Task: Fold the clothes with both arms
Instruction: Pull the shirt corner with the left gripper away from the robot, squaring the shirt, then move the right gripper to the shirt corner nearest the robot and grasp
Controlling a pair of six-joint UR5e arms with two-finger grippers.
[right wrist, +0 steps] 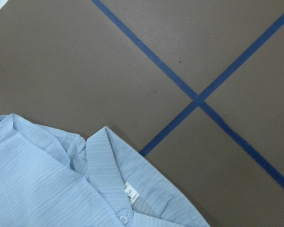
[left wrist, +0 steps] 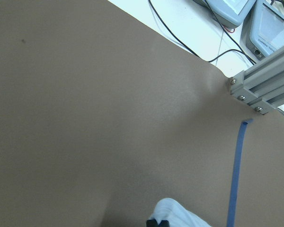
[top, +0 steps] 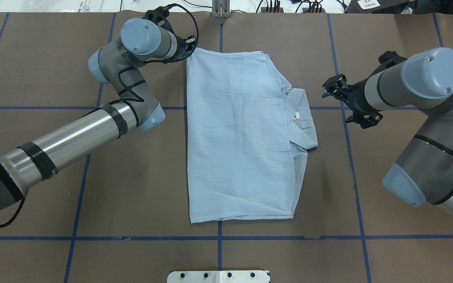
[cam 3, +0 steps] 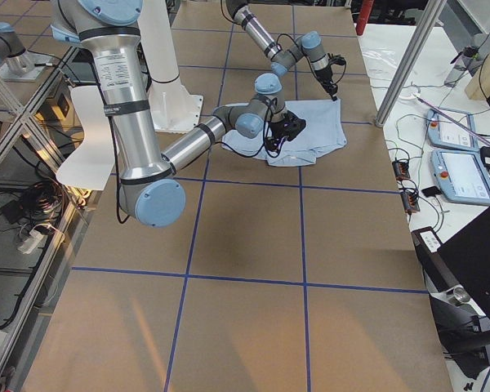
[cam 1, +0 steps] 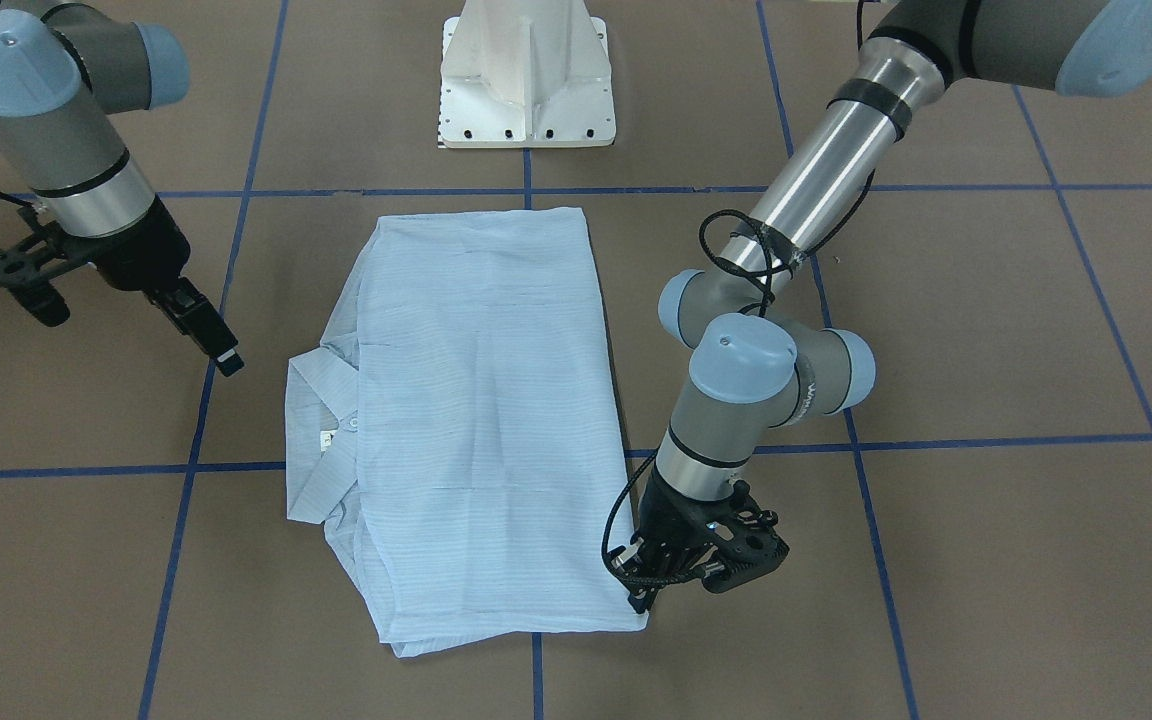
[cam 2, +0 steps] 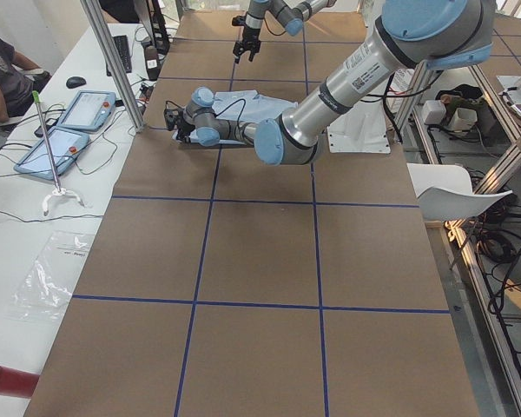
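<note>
Only left hand [cam 1: 648,592] pinches shirt's [cam 1: 486,420] corner; right hand [cam 1: 221,350] hangs apart

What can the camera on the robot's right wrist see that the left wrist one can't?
Only the right wrist view shows the collar, neck tag, a button and a tape crossing. Only the left wrist view shows a metal frame post, cables and grey devices beyond the table's edge. Both show the light-blue shirt, brown table cover and blue tape.
</note>
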